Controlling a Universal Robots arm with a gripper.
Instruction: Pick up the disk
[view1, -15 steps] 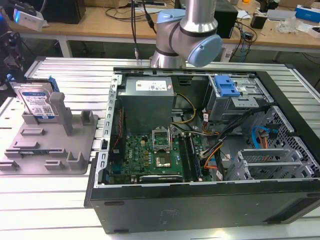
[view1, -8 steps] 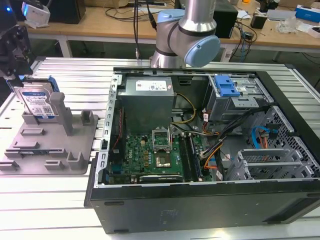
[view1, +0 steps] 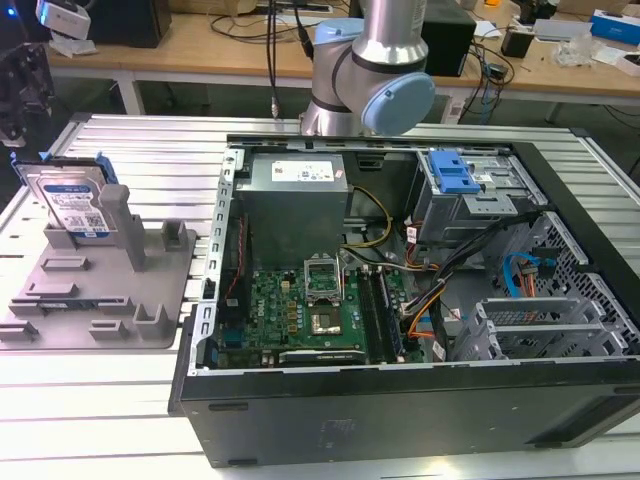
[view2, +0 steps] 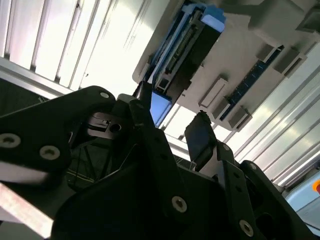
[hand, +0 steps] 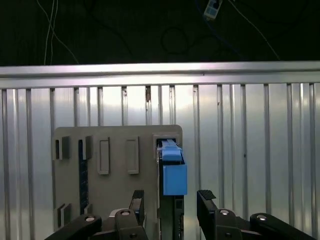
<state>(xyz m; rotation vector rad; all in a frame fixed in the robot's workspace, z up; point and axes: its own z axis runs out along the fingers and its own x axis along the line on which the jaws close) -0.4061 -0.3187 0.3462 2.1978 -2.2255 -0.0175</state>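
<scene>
The disk (view1: 75, 198) is a silver drive with a white-and-blue label and blue side rails. It stands on edge in a slot of the grey fixture tray (view1: 110, 290) at the exterior view's left. In the first wrist view I look down on the disk's (hand: 173, 176) blue top edge, and my gripper (hand: 172, 197) is open above it. One dark fingertip (hand: 138, 197) is on each side of the disk's line, not touching it. In the second wrist view the open gripper (view2: 172, 112) hangs short of the disk (view2: 186, 47) and the tray (view2: 250, 55).
An open computer case (view1: 400, 400) fills the middle and right of the exterior view, with a blue-handled drive cage (view1: 455, 175) and a green motherboard (view1: 300, 310) inside. The arm's base (view1: 360, 70) stands behind the case. Everything rests on a ribbed metal table (view1: 140, 150), with cluttered benches behind.
</scene>
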